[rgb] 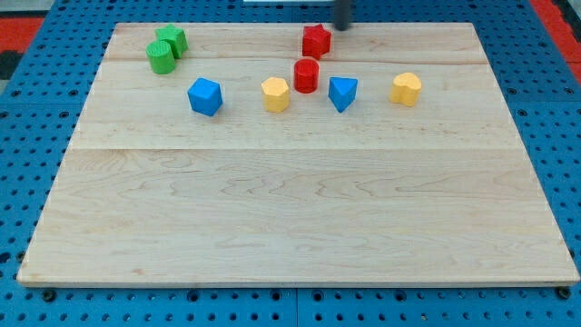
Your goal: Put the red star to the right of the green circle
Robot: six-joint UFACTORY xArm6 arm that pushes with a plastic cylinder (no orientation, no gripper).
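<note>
The red star (pixel 316 41) lies near the top edge of the wooden board, at the view's top middle. The green circle (pixel 161 57) is a green cylinder at the top left, touching a green star-like block (pixel 172 39) just above and right of it. My tip (pixel 342 25) is the blurred dark rod end at the view's top, just to the upper right of the red star, close to it.
A red cylinder (pixel 306 75) sits just below the red star. A blue block (pixel 205 96), a yellow hexagon (pixel 275 94), a blue triangle-like block (pixel 342 93) and a yellow block (pixel 406 89) form a row below. The board's (pixel 290 209) top edge is near the star.
</note>
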